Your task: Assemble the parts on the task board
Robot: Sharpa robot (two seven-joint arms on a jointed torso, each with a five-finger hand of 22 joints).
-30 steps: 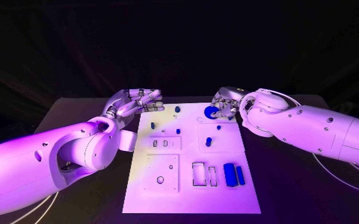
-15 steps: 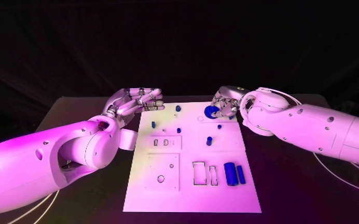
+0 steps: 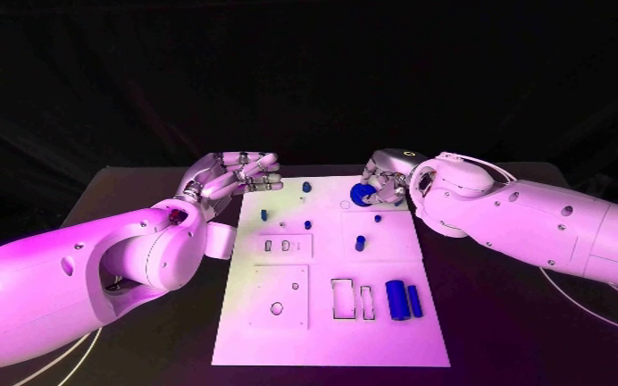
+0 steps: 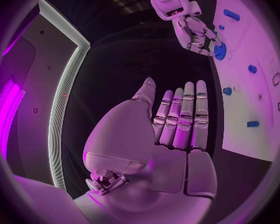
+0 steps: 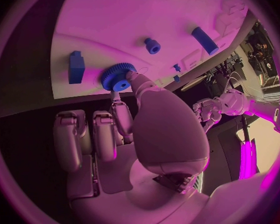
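1. Right hand (image 3: 387, 182): it reaches in over the far right corner of the white rectangular task board (image 3: 322, 332) and pinches a round blue toothed gear (image 3: 364, 193) between thumb and a finger. In the right wrist view the gear (image 5: 119, 77) sits at the fingertips (image 5: 131, 76), with the remaining fingers held curled beside it.
2. Gear: it lies at or just above the board's surface; whether it touches the board cannot be told.
3. Near the right hand: a small blue peg (image 3: 378, 219) and a blue oval piece (image 3: 359, 244) lie on the board just nearer the robot than the gear.
4. Farther from the right hand: two long blue pieces lie side by side near the board's right edge, beside narrow rectangular slots (image 3: 350, 300).
5. Left hand (image 3: 237, 174): it hovers at the board's far left corner, empty, with its fingers curled loosely; the left wrist view shows the palm (image 4: 171, 134) bare and the fingers extended together.
6. Near the left hand: a small blue piece (image 3: 306, 187) lies on the board just beside the fingertips.
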